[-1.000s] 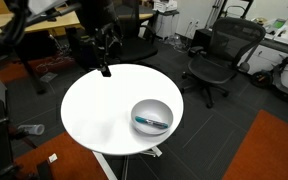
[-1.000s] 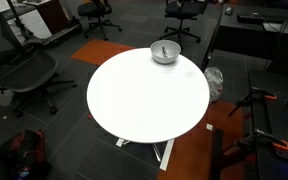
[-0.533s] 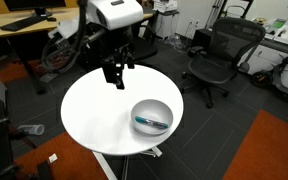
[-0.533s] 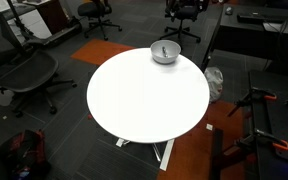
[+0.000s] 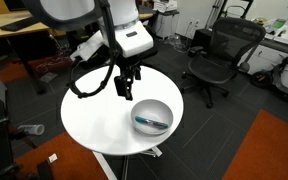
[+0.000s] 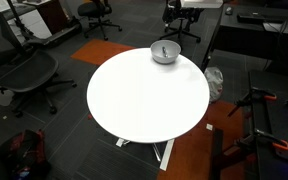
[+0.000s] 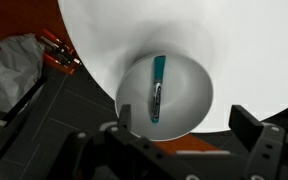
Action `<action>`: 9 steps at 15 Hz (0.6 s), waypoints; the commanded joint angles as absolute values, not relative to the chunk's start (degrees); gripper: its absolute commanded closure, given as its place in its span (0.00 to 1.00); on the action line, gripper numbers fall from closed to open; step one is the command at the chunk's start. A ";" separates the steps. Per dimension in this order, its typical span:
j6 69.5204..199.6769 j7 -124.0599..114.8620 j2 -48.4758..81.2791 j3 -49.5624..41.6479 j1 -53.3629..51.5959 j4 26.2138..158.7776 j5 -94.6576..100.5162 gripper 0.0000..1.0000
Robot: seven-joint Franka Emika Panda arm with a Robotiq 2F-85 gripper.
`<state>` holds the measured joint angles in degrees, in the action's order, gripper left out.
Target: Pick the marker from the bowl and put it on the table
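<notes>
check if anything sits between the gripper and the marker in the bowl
Nothing visible does. The marker lies alone in the bowl, uncovered from above. The open gripper hangs over the table beside the bowl, with only air between.

Marker [image 7: 158, 88]: short, slim, teal-blue w/ pale middle. It lay flat on the bottom of the bowl [image 7: 189, 95], approx. centred, shorter than the bowl's width. In an exterior view the marker [image 5: 152, 123] lay slanted across the bowl floor. Bowl [image 5: 144, 108]: round, matte grey, pale rim, upright, sat on the surface [image 5: 94, 110] close to its edge in both exterior views. Surface: large, round, white top on a white pedestal.
</notes>
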<state>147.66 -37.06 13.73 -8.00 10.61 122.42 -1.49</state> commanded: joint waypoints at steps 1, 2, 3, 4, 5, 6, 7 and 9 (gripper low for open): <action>147.91 -33.59 17.84 -9.46 10.27 118.69 -5.51 0.00; 147.61 -35.01 15.77 -10.29 9.02 121.01 -4.18 0.00; 147.61 -34.56 16.47 -10.58 9.01 120.62 -4.47 0.00; 147.61 -34.57 16.71 -10.73 8.94 120.61 -4.46 0.00; 147.61 -34.58 16.71 -10.79 8.90 120.61 -4.45 0.00; 147.61 -34.59 16.70 -10.81 8.76 120.61 -4.43 0.00; 147.61 -34.60 16.70 -10.81 8.61 120.61 -4.41 0.00; 148.76 -35.86 17.91 -11.13 8.54 119.44 -4.74 0.00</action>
<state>147.78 -35.27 16.63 -9.42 9.87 120.76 -3.58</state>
